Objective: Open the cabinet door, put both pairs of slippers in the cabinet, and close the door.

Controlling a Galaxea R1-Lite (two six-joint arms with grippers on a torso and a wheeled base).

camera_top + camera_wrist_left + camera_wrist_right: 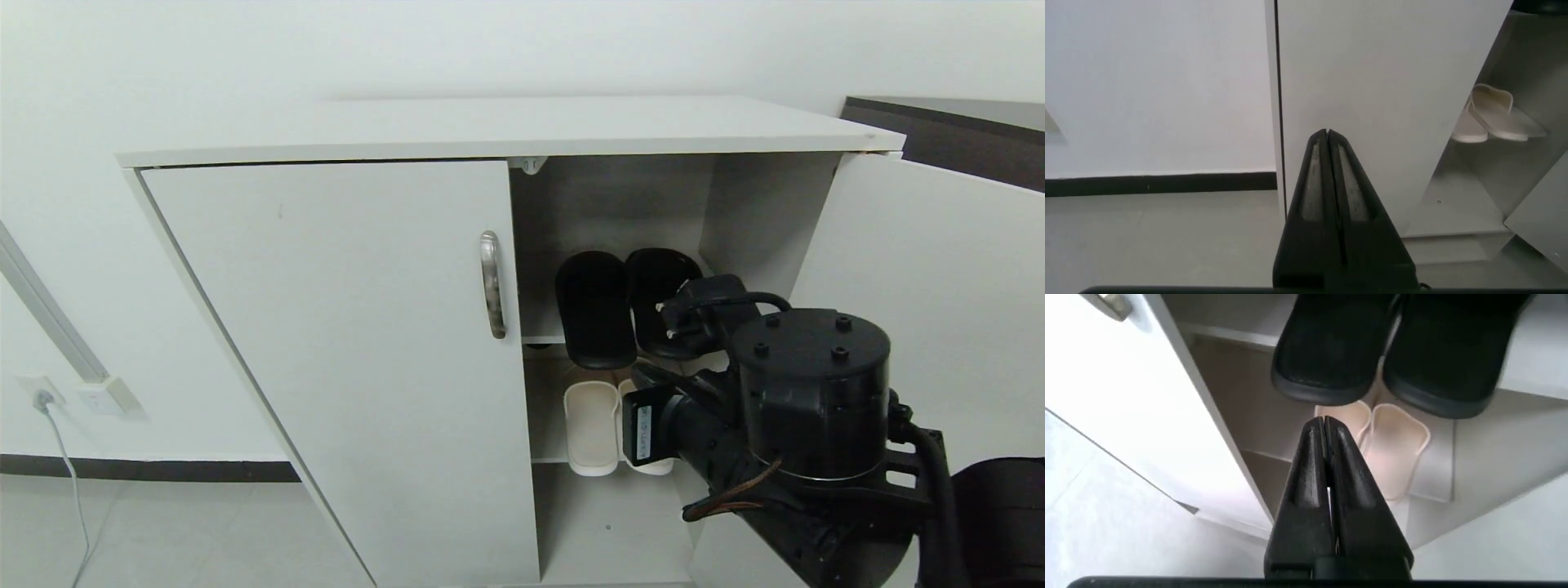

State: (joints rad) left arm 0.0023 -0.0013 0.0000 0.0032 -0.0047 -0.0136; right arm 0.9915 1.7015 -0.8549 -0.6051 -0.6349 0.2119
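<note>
Two matte black slippers [596,310] lay centre frame, long axes running into cabinet [490,122]; smooth cream pair [592,425] below, same heading; left gripper [1327,175], right gripper [1327,457] clenched, empty.

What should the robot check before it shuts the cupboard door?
1. Black slippers inside the cupboard: ok.
2. White slippers inside, below the black pair: ok.
3. Right claw shut and holding nothing: ok.
4. Left claw shut and holding nothing: ok.
5. Right door closed: not ok, it stands wide open.
6. Slippers clear of the door's swing: cannot tell; both pairs poke out toward the front.
</note>
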